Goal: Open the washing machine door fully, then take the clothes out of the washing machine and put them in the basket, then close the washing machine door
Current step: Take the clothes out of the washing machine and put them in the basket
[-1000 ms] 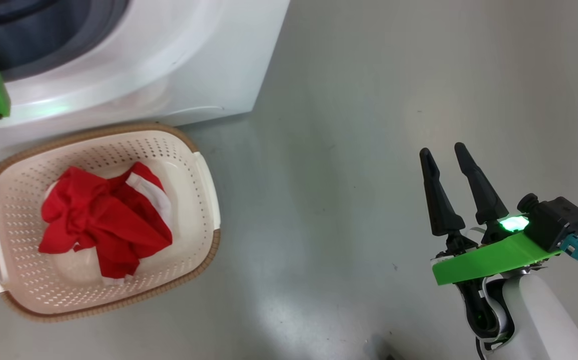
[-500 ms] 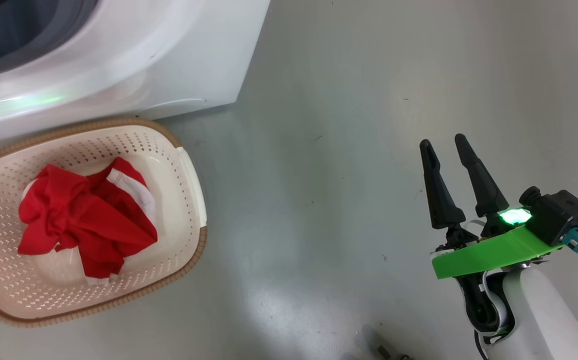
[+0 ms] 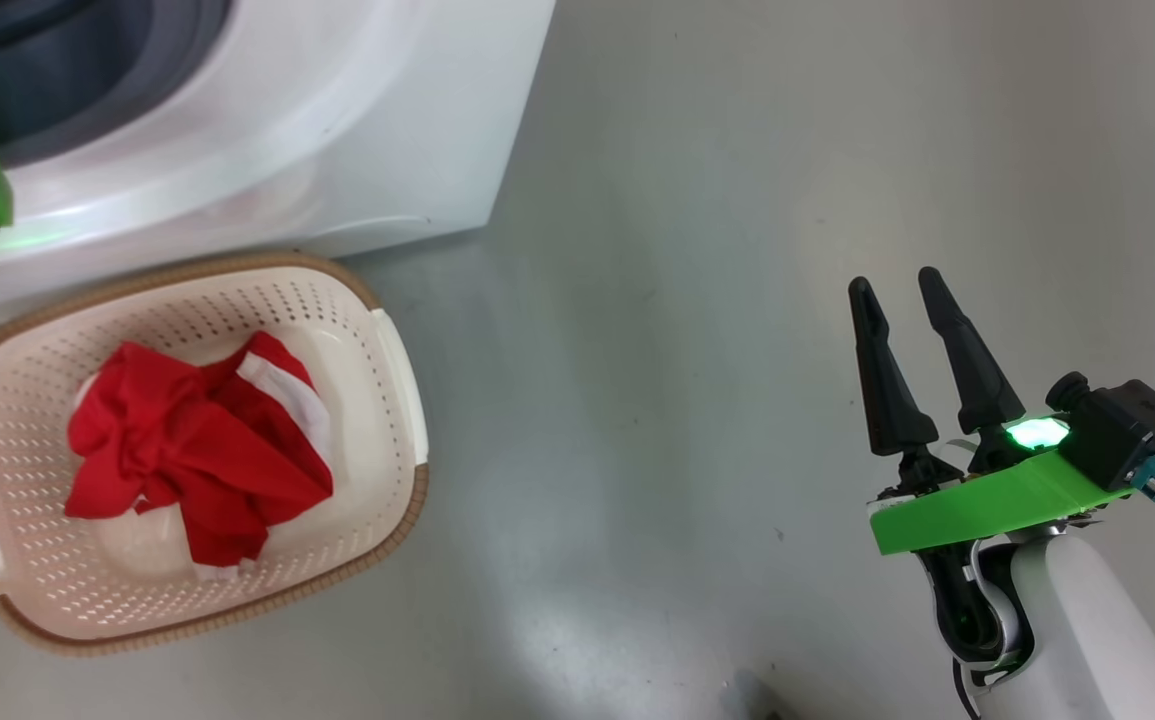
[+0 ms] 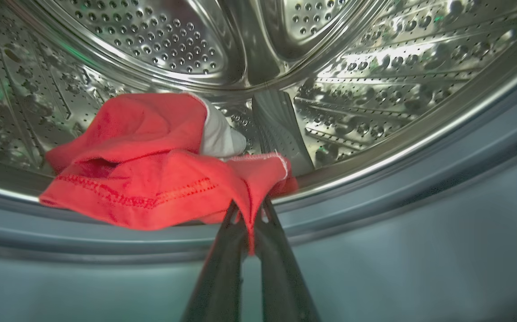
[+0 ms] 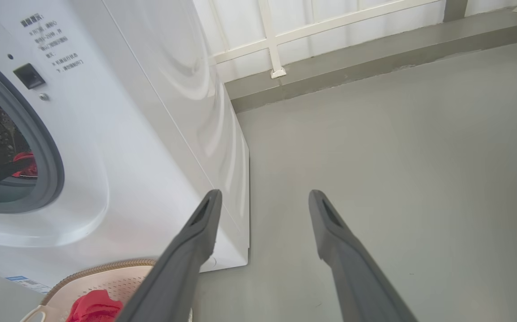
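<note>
Inside the perforated steel drum of the washing machine (image 4: 374, 67), my left gripper (image 4: 248, 208) is shut on the hem of red clothes (image 4: 151, 161) with a white panel, lying at the drum's front lip. More red clothes (image 3: 187, 450) lie in the cream basket (image 3: 392, 330) on the floor before the white washing machine (image 3: 337, 120). My right gripper (image 3: 897, 285) hangs open over bare floor to the right, holding nothing. The washing machine door is out of view.
In the right wrist view, my right gripper (image 5: 262, 199) looks past the machine's front corner (image 5: 240, 179) to grey floor and a low white railing (image 5: 276, 49) at the back. The basket (image 5: 106, 273) stands against the machine's base.
My left gripper has gone from open to shut, pinching the red garment. The head camera has swung slightly, so the whole picture shifted; the basket and right gripper keep their places.
</note>
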Motion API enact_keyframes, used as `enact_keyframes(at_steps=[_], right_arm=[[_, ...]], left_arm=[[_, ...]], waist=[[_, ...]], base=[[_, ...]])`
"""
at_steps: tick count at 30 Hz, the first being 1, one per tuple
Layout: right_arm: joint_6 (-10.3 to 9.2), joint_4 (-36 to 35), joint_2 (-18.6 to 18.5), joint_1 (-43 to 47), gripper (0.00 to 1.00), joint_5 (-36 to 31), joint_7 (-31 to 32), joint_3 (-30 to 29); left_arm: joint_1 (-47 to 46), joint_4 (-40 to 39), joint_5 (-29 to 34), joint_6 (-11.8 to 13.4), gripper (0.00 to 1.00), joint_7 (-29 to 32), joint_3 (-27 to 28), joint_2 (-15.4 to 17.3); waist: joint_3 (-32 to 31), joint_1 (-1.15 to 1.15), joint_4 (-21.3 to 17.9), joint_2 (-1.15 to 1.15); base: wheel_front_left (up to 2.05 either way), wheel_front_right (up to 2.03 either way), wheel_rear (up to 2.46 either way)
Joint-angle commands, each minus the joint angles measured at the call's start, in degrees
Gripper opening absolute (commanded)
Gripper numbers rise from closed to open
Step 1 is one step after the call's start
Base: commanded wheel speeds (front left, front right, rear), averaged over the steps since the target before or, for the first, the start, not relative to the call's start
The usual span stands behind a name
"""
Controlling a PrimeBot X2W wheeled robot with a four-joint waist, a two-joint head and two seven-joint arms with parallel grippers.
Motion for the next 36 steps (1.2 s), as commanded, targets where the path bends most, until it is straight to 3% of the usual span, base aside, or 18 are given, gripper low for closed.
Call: enact_keyframes(at_steps=[1,6,17,20,36], right_arm=[[0.35,-1.0,-0.1,0.8,1.0,-0.3,-0.4,0.7],[0.35,-0.7,-0.1,1.6,1.0,-0.8,-0.4,0.3],[0.35,0.1,-0.1,3.6,1.0,-2.4,-0.4,-0.8],[0.35,0.3,-0.1,5.1,1.0,-3.3,-0.4,-1.6],[0.35,0.4,-0.1,7.0,1.0,-4.7,-0.4,-2.5]], left_arm=[[1.8,-1.4,-0.9,-0.5,0.0,-2.1,0.7,2.0],[6.1,-4.7,-2.5,-1.7,0.0,-4.6,1.5,1.3],[20.7,-26.6,-5.3,-2.6,0.0,-4.7,5.8,-1.6],[28.0,-37.7,-5.4,-3.2,0.0,-4.7,8.0,-3.7],[42.9,-64.8,-5.0,-4.2,0.0,-4.7,11.0,-9.1]], waist=[[-1.5,0.0,0.8,0.0],[-4.1,0.0,2.0,0.0],[-9.0,0.0,4.5,0.0],[-11.5,0.0,5.9,0.0],[-14.2,0.0,7.8,0.0]], base=[[0.0,0.0,0.0],[0.0,0.0,0.0],[0.0,0.0,0.0],[0.0,0.0,0.0],[0.0,0.0,0.0]])
